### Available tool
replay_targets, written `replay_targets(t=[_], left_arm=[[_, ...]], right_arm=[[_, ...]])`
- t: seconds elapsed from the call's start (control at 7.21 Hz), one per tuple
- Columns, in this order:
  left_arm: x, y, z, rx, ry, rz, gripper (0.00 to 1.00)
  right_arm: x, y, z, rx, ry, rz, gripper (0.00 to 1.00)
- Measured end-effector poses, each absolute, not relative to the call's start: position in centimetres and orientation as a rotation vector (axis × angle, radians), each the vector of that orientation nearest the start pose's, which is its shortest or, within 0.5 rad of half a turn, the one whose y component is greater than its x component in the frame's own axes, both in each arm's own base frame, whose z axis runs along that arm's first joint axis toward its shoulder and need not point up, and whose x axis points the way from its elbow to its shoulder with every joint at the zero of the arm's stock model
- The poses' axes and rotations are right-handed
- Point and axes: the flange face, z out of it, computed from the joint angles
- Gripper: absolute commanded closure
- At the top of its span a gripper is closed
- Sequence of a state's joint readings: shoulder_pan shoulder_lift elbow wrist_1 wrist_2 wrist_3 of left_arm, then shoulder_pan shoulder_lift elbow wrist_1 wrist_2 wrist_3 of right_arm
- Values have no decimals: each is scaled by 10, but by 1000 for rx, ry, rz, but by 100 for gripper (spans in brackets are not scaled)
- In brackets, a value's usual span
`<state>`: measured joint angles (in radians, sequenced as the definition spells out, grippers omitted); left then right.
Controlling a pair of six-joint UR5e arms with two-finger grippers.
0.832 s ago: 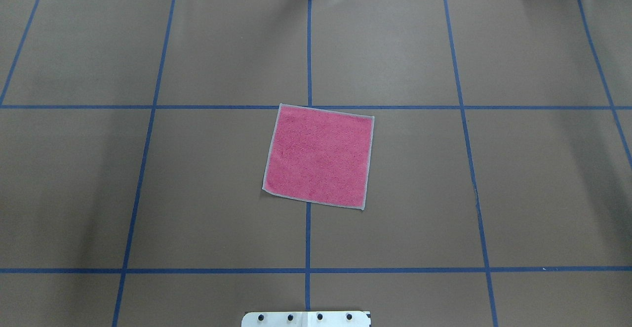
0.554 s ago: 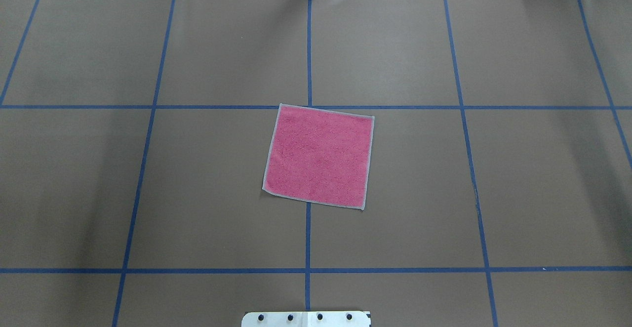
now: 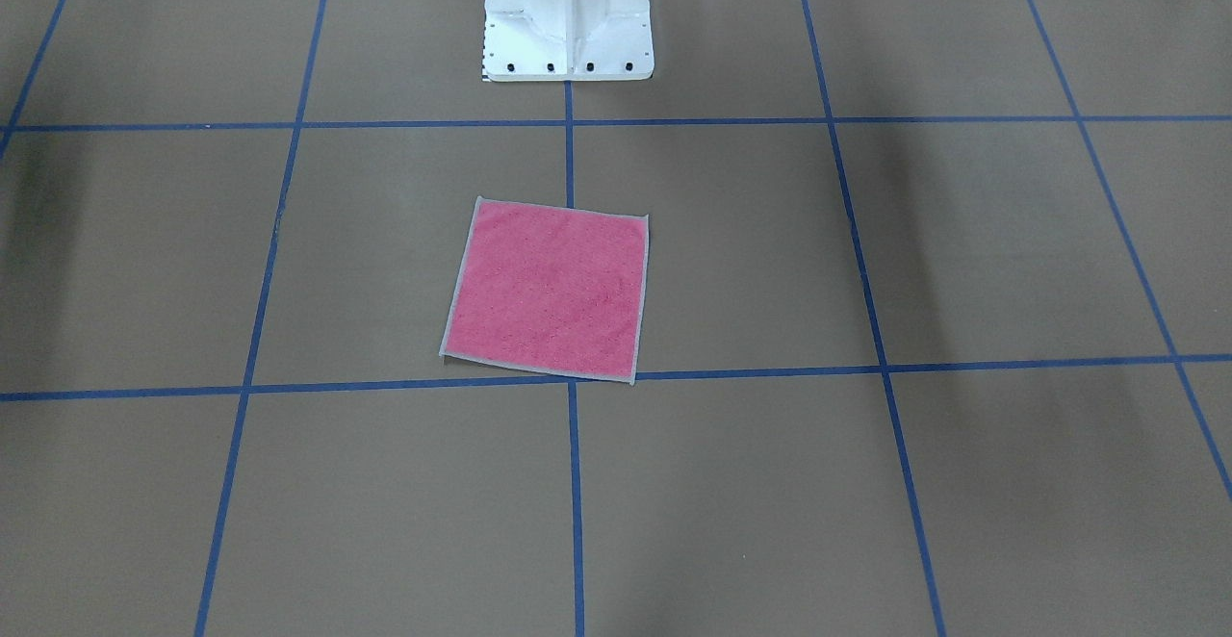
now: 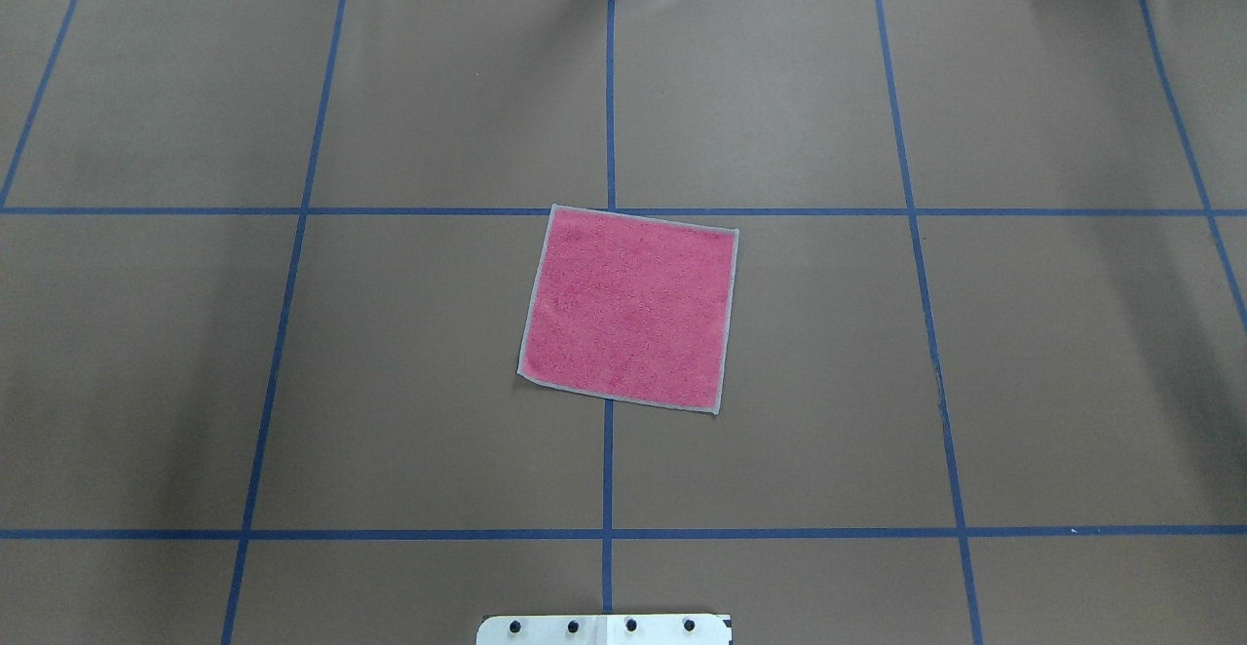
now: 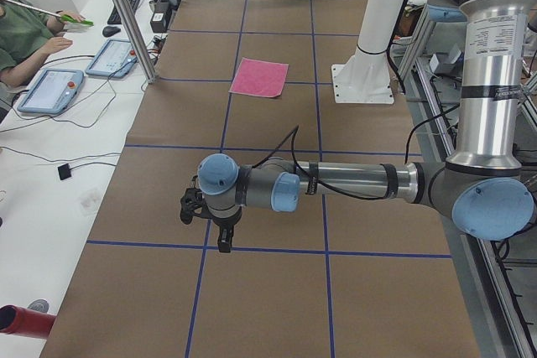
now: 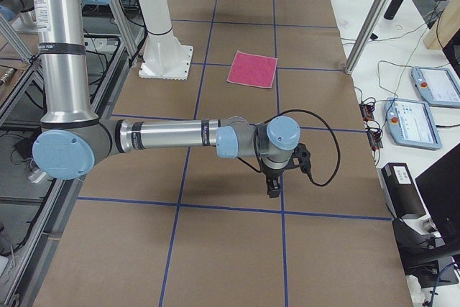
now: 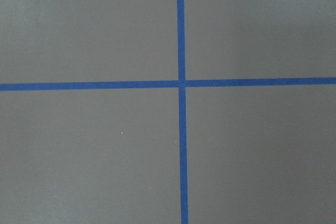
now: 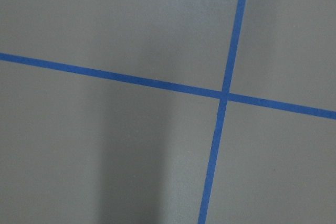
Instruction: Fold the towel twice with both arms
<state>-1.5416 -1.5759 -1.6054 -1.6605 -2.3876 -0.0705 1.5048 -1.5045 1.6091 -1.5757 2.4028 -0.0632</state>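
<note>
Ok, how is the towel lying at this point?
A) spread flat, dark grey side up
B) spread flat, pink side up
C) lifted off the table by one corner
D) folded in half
B: the towel lies spread as one flat square, pink face up, with its pale border showing on all four sides.

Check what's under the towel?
The towel lies flat, pink face up, on the brown table cover. A blue tape line runs under it; its lower face is hidden.

The brown tabletop point(image 4: 438, 353), gridded with blue tape lines point(image 4: 610, 99), carries a flat pink square terry towel point(image 4: 631, 307) and a white metal pedestal point(image 3: 568, 16)
</note>
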Motion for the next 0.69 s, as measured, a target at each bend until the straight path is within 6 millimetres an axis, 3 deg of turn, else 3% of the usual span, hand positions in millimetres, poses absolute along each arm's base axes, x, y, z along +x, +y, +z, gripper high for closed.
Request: replay_targets(t=[0.28, 0.42, 0.55, 0.69], left_arm=[[-38, -539, 580, 170, 828, 67, 0], [-19, -553, 556, 215, 839, 102, 0], [20, -564, 529, 229, 868, 98, 0], [78, -573, 497, 206, 917, 65, 0]], right_arm=[[10, -568, 546, 114, -849, -79, 0], [-13, -582, 511, 119, -862, -58, 0], [-43, -586, 476, 141, -874, -91, 0], [-64, -588, 446, 170, -887, -126, 0]])
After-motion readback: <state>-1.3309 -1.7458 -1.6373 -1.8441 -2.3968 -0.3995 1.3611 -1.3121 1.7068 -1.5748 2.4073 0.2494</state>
